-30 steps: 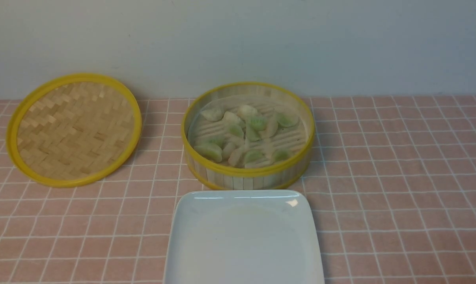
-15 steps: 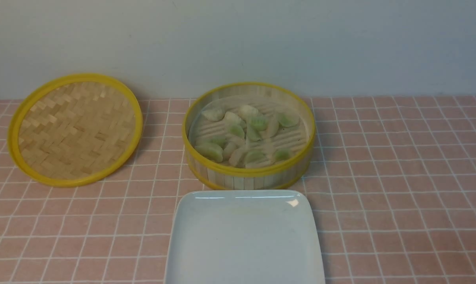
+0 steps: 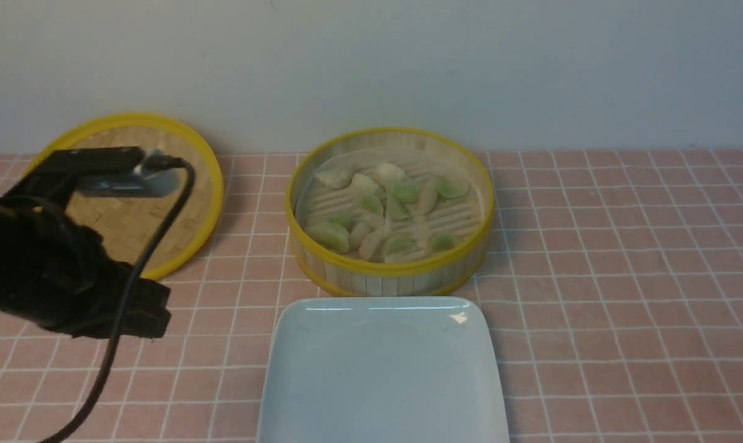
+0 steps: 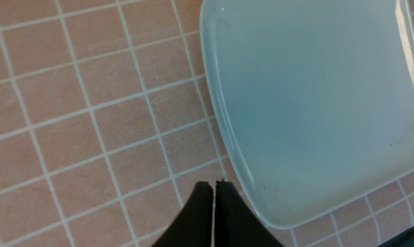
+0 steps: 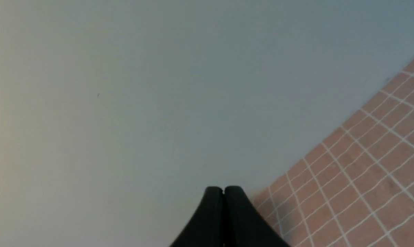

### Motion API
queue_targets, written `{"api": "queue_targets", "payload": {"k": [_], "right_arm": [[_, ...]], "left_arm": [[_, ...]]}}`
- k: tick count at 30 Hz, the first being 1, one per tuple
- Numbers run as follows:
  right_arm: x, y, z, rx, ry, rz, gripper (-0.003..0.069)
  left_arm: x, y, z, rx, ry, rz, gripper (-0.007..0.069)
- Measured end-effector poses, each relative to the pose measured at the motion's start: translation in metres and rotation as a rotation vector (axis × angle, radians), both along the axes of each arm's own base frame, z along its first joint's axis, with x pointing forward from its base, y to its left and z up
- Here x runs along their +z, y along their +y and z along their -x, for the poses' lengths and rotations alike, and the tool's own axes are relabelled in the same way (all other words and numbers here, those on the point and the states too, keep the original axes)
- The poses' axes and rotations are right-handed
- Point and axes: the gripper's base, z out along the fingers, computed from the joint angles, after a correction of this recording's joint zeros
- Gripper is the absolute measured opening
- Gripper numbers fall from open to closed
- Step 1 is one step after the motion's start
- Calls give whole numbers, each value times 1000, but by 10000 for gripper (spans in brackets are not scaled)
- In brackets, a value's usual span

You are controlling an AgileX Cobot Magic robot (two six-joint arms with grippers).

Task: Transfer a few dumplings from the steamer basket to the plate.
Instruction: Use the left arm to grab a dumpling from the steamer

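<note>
At 12 o'clock from the plate (image 3: 383, 369), the dumplings (image 3: 386, 209) all lie inside the steamer basket (image 3: 389, 274). Our left gripper (image 4: 213, 185), near the plate rim, and right gripper (image 5: 223, 190) have jaws together, holding nothing. We fear a hard pinch could tear a soft skin.
</note>
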Motion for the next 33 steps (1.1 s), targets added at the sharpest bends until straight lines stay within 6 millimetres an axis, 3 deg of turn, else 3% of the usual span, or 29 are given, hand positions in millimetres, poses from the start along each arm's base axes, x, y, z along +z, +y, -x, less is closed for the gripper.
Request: {"api": "queue_targets", "payload": {"k": [3, 6, 8, 13, 15, 16, 18, 25, 28, 33], "right_arm": [[39, 10, -1, 106, 105, 177, -15], [71, 18, -16, 232, 286, 348, -15], [81, 20, -25, 286, 368, 407, -15], [102, 24, -66, 495, 634, 571, -15], [103, 25, -78, 530, 677, 583, -15], [103, 25, -79, 532, 680, 584, -15], [100, 25, -88, 553, 709, 571, -15], [100, 26, -90, 559, 711, 566, -15], [100, 26, -90, 560, 711, 565, -15], [100, 26, -89, 563, 712, 561, -15]], "left_arm": [[7, -19, -24, -77, -31, -12, -6], [20, -43, -50, -150, -89, -24, -6], [25, -53, -61, -179, -114, -30, -6], [27, -86, -114, -219, -223, -42, 10], [19, -95, -135, -224, -244, -56, 44], [15, -96, -137, -225, -235, -59, 49], [-6, -105, -168, -228, -226, -76, 136], [-60, -117, -216, -235, -196, -121, 334], [-76, -120, -230, -236, -204, -139, 356], [-100, -119, -238, -257, -177, -196, 362]]}}
